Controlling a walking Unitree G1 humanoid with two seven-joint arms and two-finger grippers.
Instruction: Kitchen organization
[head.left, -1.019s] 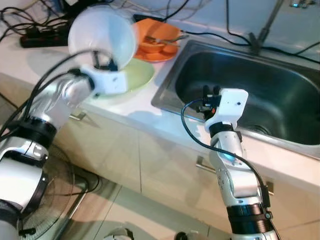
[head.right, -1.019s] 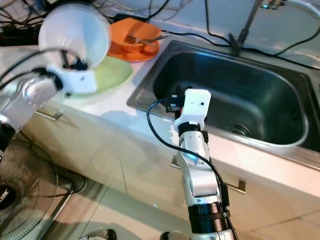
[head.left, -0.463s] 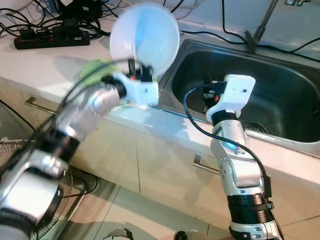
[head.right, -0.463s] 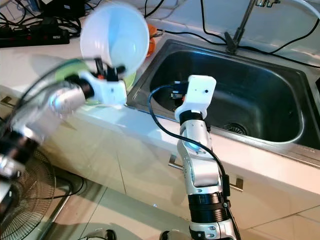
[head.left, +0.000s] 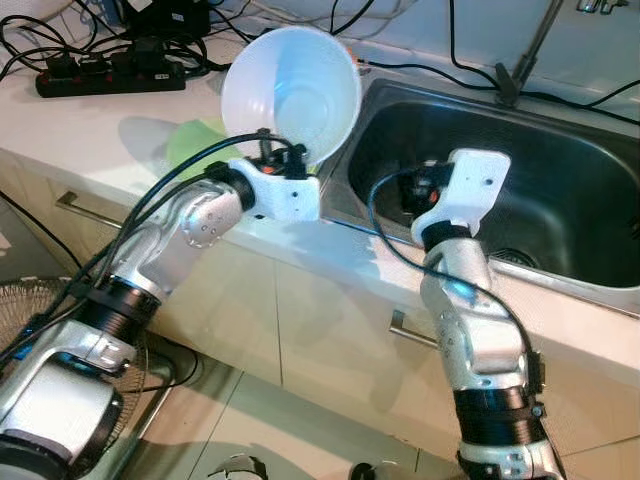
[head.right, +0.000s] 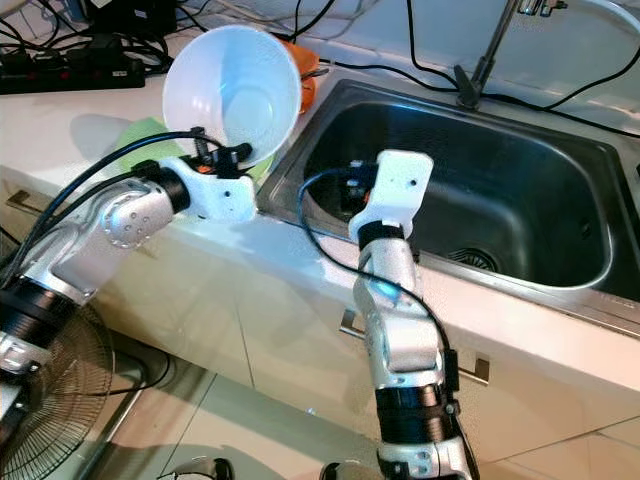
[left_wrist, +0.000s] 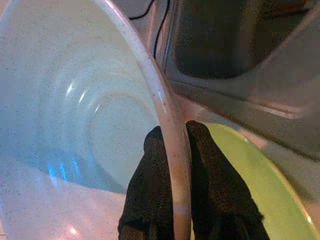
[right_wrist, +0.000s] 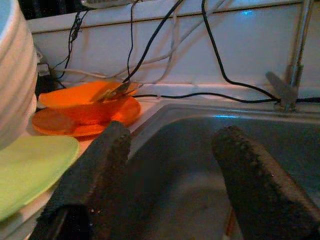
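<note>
A large white bowl is held up on edge above the counter, beside the left rim of the steel sink. My left gripper is shut on the bowl's rim, one finger inside and one outside. A light green plate lies on the counter under and behind the bowl. My right gripper stands open over the sink's left side, holding nothing; its white wrist is raised above the basin.
An orange plate with an orange bowl and a utensil sits at the sink's back left corner. Power strips and cables lie at the back of the counter. A tap rises behind the sink. A floor fan stands at lower left.
My left arm has carried the white bowl to the right, from over the green plate toward the sink's left rim. The right arm has stayed nearly still.
</note>
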